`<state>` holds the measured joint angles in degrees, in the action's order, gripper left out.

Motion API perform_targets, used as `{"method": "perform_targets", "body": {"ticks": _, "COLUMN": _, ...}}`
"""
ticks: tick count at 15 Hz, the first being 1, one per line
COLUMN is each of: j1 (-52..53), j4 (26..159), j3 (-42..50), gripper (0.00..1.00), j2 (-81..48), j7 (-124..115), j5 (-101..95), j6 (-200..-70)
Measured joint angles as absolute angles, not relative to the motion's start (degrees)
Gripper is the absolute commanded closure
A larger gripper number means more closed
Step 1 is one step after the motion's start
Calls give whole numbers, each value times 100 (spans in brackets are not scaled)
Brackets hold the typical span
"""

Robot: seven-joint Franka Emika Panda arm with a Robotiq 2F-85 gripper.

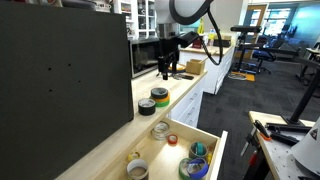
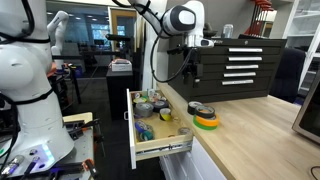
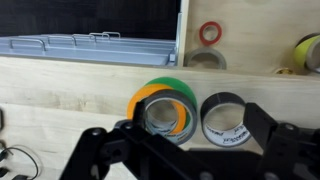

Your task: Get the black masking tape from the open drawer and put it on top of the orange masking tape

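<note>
In the wrist view a black masking tape roll (image 3: 226,118) with a white inner core lies flat on the wooden counter. Right beside it is the orange masking tape (image 3: 140,98), stacked on a green roll, with a dark grey roll (image 3: 166,110) lying on top. My gripper (image 3: 195,128) is open and empty above them, with one finger outside each roll. In both exterior views the gripper (image 1: 167,68) (image 2: 187,68) hangs above the rolls (image 1: 160,95) (image 2: 207,121). The open drawer (image 1: 212,140) (image 2: 136,125) holds several other tape rolls.
A black cabinet (image 1: 60,70) stands on the counter beside the rolls. A dark drawer chest (image 2: 235,65) stands behind them. Closed drawer fronts lie beyond the counter edge. Red (image 3: 209,32) and yellow (image 3: 308,50) rolls lie in the drawer.
</note>
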<state>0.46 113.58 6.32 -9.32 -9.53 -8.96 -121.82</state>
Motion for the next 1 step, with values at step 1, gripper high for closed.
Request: {"method": "perform_targets", "body": {"ticks": 1, "j1": 41, "j4": 11448, "j3": 623, "gripper": 0, "j2": -815, "j7": -902, "j5": -785, "j6": -12126}}
